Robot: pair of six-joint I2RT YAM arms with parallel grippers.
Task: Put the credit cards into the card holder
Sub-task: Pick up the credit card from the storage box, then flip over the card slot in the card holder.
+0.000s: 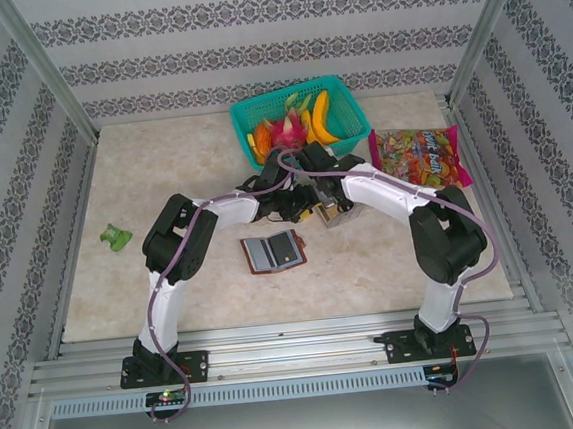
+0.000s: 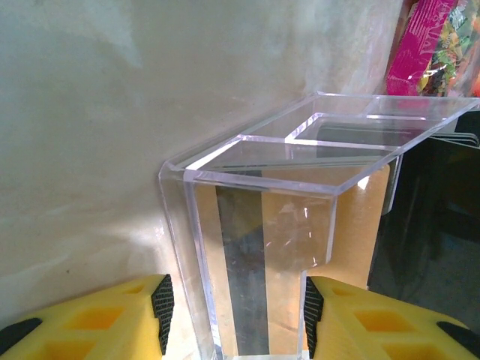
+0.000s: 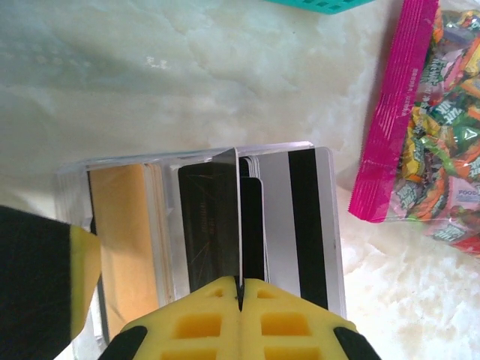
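The credit cards stand on edge in a clear plastic box (image 3: 330, 225) (image 2: 255, 172): tan ones (image 3: 124, 240), a black one (image 3: 206, 225) and a silver one with a black stripe (image 3: 300, 217). My right gripper (image 3: 240, 289) is shut on one dark card (image 3: 238, 217), seen edge-on, still inside the box. My left gripper (image 2: 236, 315) straddles the box's end but is part open and does not hold it yet. The brown card holder (image 1: 273, 252) lies open on the table, just left of and nearer than the two grippers (image 1: 311, 202).
A teal basket (image 1: 340, 87) of toy fruit stands at the back centre. A pink candy bag (image 1: 420, 158) (image 3: 435, 142) lies right of the box. A small green object (image 1: 117, 236) sits far left. Patterned walls enclose the table.
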